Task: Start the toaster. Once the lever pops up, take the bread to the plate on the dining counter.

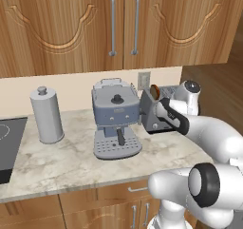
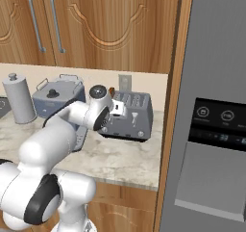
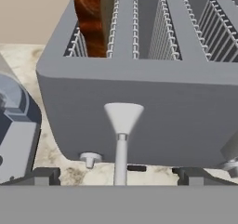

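Sweeping left to right across the left base view: a grey canister is standing on the marbled surface, then the blue-grey espresso machine, and right beside it the toaster, where all the action is. The hand is hovering at the toaster's front face, fingers spread as wide as they go and holding nothing.

In the right base view the arm is reaching across to the toaster, with the wall outlet behind it and the big grey fridge off to the right.

From the hand view, the bread is sitting in the far-left slot, its brown top poking up above the rim, and the lever is left of centre on the toaster front, apparently up at the top of its track. So this looks like the very first step: starting the toaster. The next move is calling for the hand to come in above that flared lever tab and press straight down until it latches.
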